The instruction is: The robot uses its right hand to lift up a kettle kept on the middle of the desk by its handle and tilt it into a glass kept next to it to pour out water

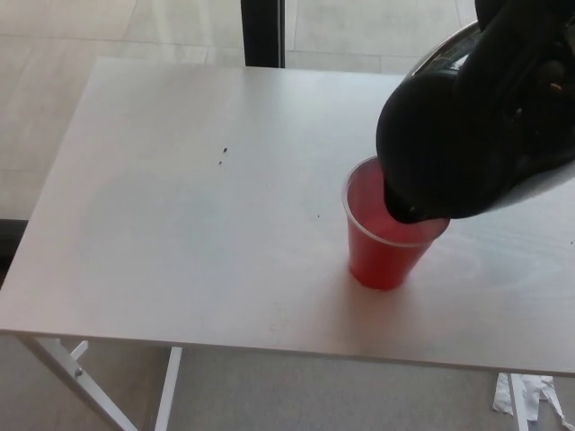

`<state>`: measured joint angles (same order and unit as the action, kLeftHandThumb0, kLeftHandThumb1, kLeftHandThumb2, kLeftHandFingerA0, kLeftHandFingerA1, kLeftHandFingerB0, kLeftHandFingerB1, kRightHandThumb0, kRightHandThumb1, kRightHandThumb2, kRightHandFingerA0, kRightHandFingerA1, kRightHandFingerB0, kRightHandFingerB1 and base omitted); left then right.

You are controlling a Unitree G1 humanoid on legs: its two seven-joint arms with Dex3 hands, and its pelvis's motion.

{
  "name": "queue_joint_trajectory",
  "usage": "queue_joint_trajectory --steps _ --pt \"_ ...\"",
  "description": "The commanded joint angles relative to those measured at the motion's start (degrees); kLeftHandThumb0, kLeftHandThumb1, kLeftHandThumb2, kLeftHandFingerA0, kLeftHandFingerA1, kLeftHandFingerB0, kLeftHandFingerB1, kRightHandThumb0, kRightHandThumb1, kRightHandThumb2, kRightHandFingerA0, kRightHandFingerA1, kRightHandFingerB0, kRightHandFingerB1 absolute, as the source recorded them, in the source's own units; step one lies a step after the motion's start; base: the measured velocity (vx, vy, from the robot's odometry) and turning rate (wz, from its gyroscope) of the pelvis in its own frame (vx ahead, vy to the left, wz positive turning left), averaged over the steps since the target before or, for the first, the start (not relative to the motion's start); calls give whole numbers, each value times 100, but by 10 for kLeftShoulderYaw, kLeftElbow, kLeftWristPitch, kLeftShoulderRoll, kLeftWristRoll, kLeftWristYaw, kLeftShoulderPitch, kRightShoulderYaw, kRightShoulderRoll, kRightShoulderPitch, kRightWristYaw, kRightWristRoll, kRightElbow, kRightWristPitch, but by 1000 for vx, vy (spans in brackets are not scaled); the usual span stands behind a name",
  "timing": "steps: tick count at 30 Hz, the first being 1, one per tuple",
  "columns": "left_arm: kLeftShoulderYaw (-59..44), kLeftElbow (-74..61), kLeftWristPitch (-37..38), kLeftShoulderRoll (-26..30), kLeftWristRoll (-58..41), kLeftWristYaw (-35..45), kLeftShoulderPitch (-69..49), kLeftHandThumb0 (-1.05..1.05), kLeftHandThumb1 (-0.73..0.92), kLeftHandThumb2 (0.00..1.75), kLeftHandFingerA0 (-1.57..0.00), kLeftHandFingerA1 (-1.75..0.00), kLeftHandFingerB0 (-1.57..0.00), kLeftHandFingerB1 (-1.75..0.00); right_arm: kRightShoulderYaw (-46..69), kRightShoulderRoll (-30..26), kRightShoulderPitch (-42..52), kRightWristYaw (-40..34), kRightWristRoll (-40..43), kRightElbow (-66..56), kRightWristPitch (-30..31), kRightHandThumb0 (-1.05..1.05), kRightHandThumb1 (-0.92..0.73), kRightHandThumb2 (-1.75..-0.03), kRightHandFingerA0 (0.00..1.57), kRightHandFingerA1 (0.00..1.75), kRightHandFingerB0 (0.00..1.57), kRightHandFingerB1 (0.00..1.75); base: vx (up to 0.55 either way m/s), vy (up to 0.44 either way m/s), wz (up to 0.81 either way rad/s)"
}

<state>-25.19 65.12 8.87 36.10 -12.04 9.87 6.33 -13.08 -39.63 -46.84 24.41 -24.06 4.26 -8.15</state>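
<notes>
A black kettle (pixel 458 135) with a shiny metal rim hangs in the air at the right, tilted down to the left. Its spout end sits just over the right side of the rim of a red plastic cup (pixel 382 256). The cup stands upright on the white desk (pixel 180 224), right of centre. My right hand (pixel 535 54) comes in from the top right corner and is shut on the kettle's handle; black on black, its fingers are hard to pick out. No stream of water shows. My left hand is out of the picture.
Behind the desk's far edge stands a dark post (pixel 262 31). The desk's white legs (pixel 81 377) show at the lower left. Crumpled paper (pixel 530 395) lies on the floor at the lower right. Two small dark specks (pixel 222 157) mark the desk top.
</notes>
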Motion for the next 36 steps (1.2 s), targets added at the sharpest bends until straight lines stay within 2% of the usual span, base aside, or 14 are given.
queue_joint_trajectory --steps 1,7,10,12,16,17,19,20,22,25,26,30,31,36 --pt "-4 2 8 8 -1 4 -6 -77 74 63 -76 -58 -54 -52 12 9 23 5 2 22 17 -16 -49 -105 86 175 64 175 0 0 0" --pt "-7 0 0 9 -2 2 -10 -77 75 62 -79 -58 -57 -51 49 10 40 -18 -3 40 47 -18 -57 -98 86 175 69 163 0 0 0" --pt "-6 -1 5 8 0 1 -14 -77 75 63 -79 -59 -56 -52 80 16 61 -30 7 32 75 -18 -54 -104 92 139 88 76 0 0 0" --pt "-7 3 8 10 0 0 -16 -81 59 83 -75 -64 -54 -58 99 28 74 -46 17 48 74 -18 -55 -101 83 161 77 126 0 0 0" --pt "-5 4 12 11 2 2 -19 -78 75 62 -78 -58 -57 -52 156 69 128 -67 26 -5 165 -20 -58 -92 87 175 72 157 0 0 0" --pt "-9 4 8 7 -4 5 -17 -77 74 62 -78 -57 -57 -51 172 79 141 -67 36 -17 176 -13 -48 -112 89 175 77 162 0 0 0" --pt "-8 4 6 3 -4 3 -17 -77 75 63 -79 -57 -56 -51 205 100 169 -63 71 -33 180 -11 -37 -122 123 141 112 132 0 0 0" --pt "-9 6 9 4 -4 3 -19 -77 75 63 -78 -58 -56 -51 221 114 190 -69 81 -40 180 -13 -33 -135 90 168 87 146 0 0 0" --pt "-11 6 7 5 -6 5 -20 -81 58 84 -75 -63 -52 -57 240 142 218 -74 82 -55 217 -15 -41 -119 122 139 103 122 0 0 0" --pt "-12 7 8 4 -7 3 -21 -76 75 63 -77 -58 -54 -52 259 173 234 -80 85 -72 254 -19 -42 -110 121 136 100 116 0 0 0" --pt "-13 7 7 4 -8 3 -20 -77 74 63 -77 -58 -55 -51 262 176 235 -78 85 -75 257 -16 -42 -116 92 175 86 141 0 0 0" --pt "-9 4 12 2 -4 3 -25 -82 58 84 -73 -63 -51 -57 297 212 250 -84 115 -90 289 -17 -42 -116 91 175 71 149 0 0 0" --pt "-9 6 14 3 -3 3 -26 -81 59 84 -74 -63 -51 -56 314 230 259 -88 135 -93 281 -18 -31 -144 92 175 75 164 0 0 0" --pt "-7 5 14 2 -2 2 -30 -75 77 63 -76 -56 -53 -49 329 272 275 -113 108 -143 358 -17 -40 -143 95 171 81 153 0 0 0"
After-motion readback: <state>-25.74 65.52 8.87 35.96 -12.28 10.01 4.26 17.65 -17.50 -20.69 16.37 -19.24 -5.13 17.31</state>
